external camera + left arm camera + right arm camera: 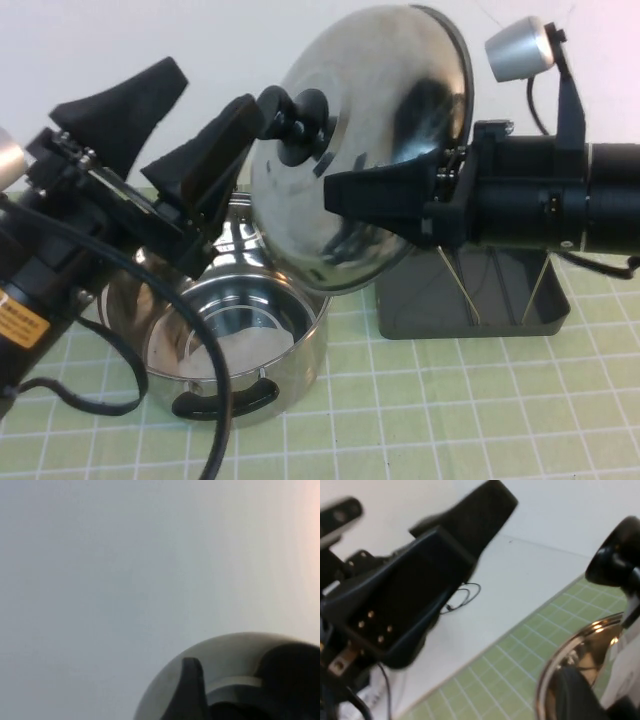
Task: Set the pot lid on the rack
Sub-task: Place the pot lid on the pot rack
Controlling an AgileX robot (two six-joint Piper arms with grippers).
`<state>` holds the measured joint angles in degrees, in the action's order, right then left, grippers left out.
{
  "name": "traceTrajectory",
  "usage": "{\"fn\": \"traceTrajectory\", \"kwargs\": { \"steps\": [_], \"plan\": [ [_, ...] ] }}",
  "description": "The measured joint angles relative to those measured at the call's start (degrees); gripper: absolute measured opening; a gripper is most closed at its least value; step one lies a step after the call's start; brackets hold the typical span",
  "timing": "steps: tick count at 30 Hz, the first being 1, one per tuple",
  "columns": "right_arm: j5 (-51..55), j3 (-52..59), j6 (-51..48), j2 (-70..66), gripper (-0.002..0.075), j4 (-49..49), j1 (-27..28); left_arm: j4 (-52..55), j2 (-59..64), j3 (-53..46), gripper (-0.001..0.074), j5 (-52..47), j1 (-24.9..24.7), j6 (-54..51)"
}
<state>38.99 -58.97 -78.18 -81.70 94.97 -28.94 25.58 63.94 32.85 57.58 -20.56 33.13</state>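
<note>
Lid (pixel 370 130) first: you have it in the air, tilted almost on edge, its knob (pixel 297 122) facing the left arm and its lower rim just above the pot (pixel 235 350). The rim's far side overlaps the rack (pixel 470 295), which sits on the mat (pixel 480 410) just beside the pot, its wire loops (pixel 462 290) rising under the right arm. You can see open mat in front of the rack and in front of the pot.

Your right gripper (pixel 345 192) is clamped on the lid's edge, one finger across the shiny face, lower than the knob. Your left gripper (pixel 190 135) hangs above the pot, on the knob side of the lid, its fingers (pixel 215 150) spread wide and holding nothing; the nearer fingertip ends just beside the knob. The right wrist view shows those fingers (pixel 410 600) apart too, with the knob (pixel 617 555) well clear of them.
</note>
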Motion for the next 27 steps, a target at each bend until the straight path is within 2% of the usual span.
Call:
{"fn": "traceTrajectory", "kwargs": {
  "steps": [2,5,7,10,14,17,21,27],
  "plan": [
    [-1.3,-0.3,0.2,1.4,0.017,-4.0,0.0,-1.2,-2.1,0.0,0.0517,-4.2,-0.1,-3.6],
    [-3.7,-0.4,4.4,5.3,0.017,-15.1,0.0,-4.9,-6.3,0.0,0.0344,-13.9,-0.1,-11.5],
    [-5.2,-0.4,9.7,8.4,0.017,-24.2,0.0,-8.4,-9.5,0.0,0.019,-21.5,-0.1,-16.5],
    [-5.8,-0.9,21.0,12.2,0.017,-40.7,0.0,-12.4,-13.2,0.0,0.0057,-31.1,-0.1,-21.1],
    [-1.9,-2.8,36.8,12.3,0.017,-65.1,0.0,-14.0,-15.0,0.0,0.0012,-39.0,-0.1,-22.5],
    [0.3,-4.0,44.8,9.8,0.017,-78.0,0.0,-14.3,-15.1,0.0,0.0004,-43.7,-0.1,-22.7],
    [0.6,-5.6,49.4,5.7,0.017,-86.4,0.0,-14.4,-15.1,0.0,0.0002,-48.1,-0.1,-22.5],
    [-2.2,-7.1,50.3,-0.3,0.017,-87.9,0.0,-14.5,-15.1,0.0,0.0001,-49.4,-0.1,-22.5]
  ]
}}
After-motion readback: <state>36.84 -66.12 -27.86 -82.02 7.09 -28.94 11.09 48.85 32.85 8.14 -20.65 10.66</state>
